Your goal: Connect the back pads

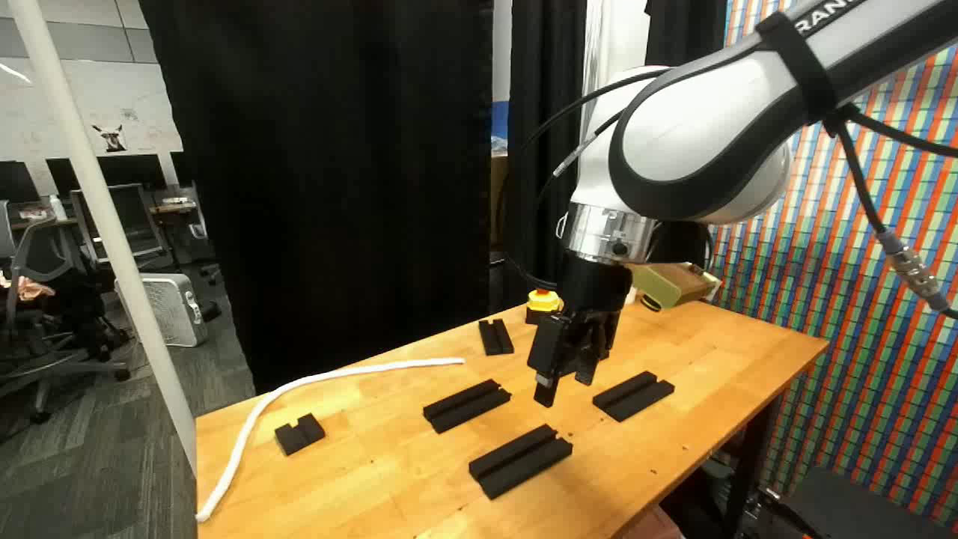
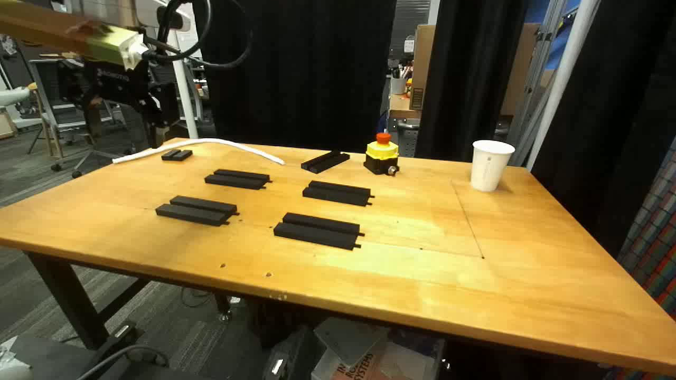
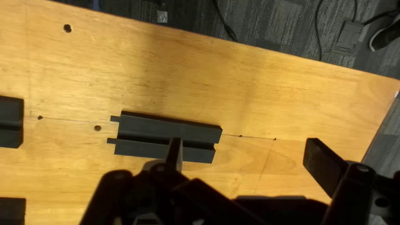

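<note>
Since the four back pads (image 2: 318, 232) look stiff & prob. light (plastic or dense foam, can't tell which), they should carry w/o sagging; the thin end tabs (image 3: 111, 141) seem the fragile bit, so leave those free. Best hold is across the long sides, approx. mid-length, w/ only a moderate squeeze, as the groove (image 3: 143, 137) might pinch in. Matte faces prob. won't slip much; go in low. All 4 lie flat on the table (image 2: 528, 295), apart, none joined, tabs facing the same way. Above it hangs the gripper (image 3: 246, 153), fingers (image 3: 325, 167) spread wide, nothing btwn them; in the wrist view one hides part of a pad. Further out: the white cable (image 2: 211, 140) w/ a small black block (image 2: 181, 155) nr it, the E-stop (image 2: 382, 153) & a paper cup (image 2: 491, 166).
</note>
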`<action>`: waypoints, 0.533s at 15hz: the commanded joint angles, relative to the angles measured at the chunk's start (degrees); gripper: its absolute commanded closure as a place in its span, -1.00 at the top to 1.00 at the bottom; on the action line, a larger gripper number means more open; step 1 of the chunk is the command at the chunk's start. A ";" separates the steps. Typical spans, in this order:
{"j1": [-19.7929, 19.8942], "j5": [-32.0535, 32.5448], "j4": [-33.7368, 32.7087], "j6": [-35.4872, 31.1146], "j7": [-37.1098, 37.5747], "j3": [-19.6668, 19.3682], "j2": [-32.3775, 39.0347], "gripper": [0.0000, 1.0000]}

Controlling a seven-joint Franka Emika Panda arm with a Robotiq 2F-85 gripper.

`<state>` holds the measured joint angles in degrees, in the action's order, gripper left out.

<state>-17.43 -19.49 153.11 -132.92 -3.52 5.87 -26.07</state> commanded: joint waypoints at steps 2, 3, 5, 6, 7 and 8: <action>0.50 -0.24 -0.45 0.20 -0.17 0.48 -0.09 1.00; 0.50 -0.24 -0.54 0.20 -0.17 0.48 -0.14 1.00; 0.50 -0.24 -0.56 0.20 -0.17 0.48 -0.14 1.00; 0.50 -0.24 -0.56 0.20 -0.17 0.48 -0.14 1.00; 0.86 -0.38 -0.47 -0.52 0.91 0.62 0.03 1.00; 2.40 -0.03 -0.08 -1.97 5.18 1.40 0.20 1.00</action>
<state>-17.35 -19.49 152.72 -132.93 -3.35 5.88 -26.14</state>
